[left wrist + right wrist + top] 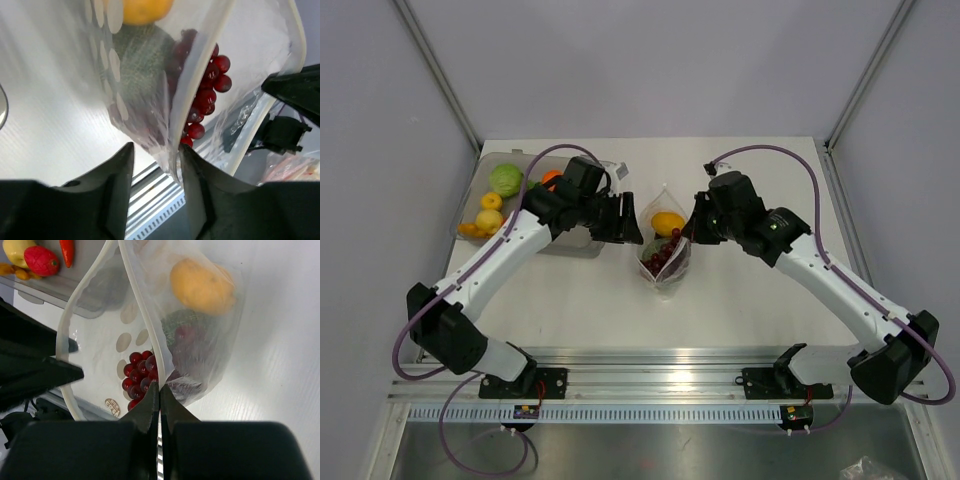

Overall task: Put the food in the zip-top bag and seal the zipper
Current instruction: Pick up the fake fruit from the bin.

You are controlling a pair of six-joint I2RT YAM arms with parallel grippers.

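Plastic bag [665, 250]: mouth open, grapes [139, 377] inside.
Right hand [159, 388]: pinching bag, its 3 o'clock edge.
Left hand [156, 152]: spread astride 9 o'clock edge.
Risk: left closes off-edge; bag sags, spills.

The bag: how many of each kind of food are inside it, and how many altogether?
Yellow fruit: 1
Green piece: 1
Bunch of dark red grapes: 1
Total in the bag: 3

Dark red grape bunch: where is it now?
Top view, centre: the grape bunch sits inside the clear plastic zip-top bag, just below the round yellow fruit.
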